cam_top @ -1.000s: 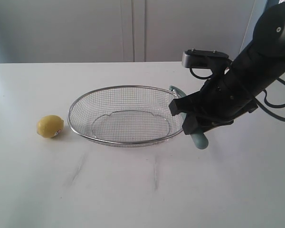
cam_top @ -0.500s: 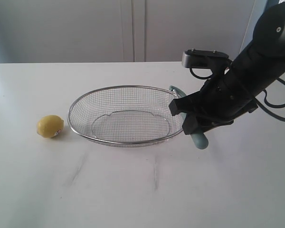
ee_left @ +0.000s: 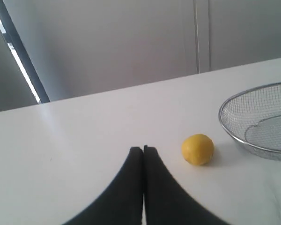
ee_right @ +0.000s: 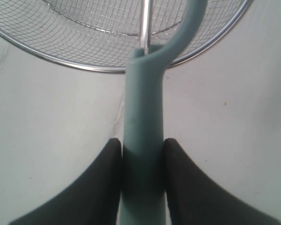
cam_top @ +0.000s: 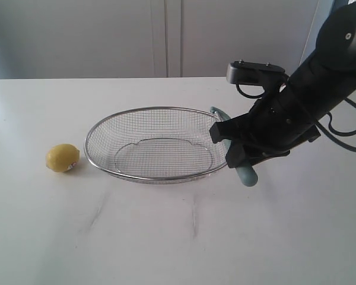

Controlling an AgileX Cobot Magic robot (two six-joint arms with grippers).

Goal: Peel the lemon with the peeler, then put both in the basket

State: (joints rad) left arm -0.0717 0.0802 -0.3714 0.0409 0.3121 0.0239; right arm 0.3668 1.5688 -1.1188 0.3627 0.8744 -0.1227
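The yellow lemon (cam_top: 63, 158) lies on the white table, left of the wire-mesh basket (cam_top: 101, 128), with its sticker end turned toward the basket. It also shows in the left wrist view as the lemon (ee_left: 197, 149), off to one side of my left gripper (ee_left: 143, 149), whose black fingers are pressed together and hold nothing. My right gripper (cam_top: 230, 146) is shut on the teal handle of the peeler (ee_right: 143, 140) at the basket's right end. The peeler's curved head (ee_right: 187, 26) reaches over the basket's rim (ee_right: 84, 64). The handle's end (cam_top: 247, 175) sticks out below the gripper.
A pale wall with cabinet seams stands behind the white table (cam_top: 178, 237). The right arm's black body and cables (cam_top: 338, 127) hang over the table's right side.
The right gripper with the peeler has shifted very slightly to the left. Lemon and basket have not moved.
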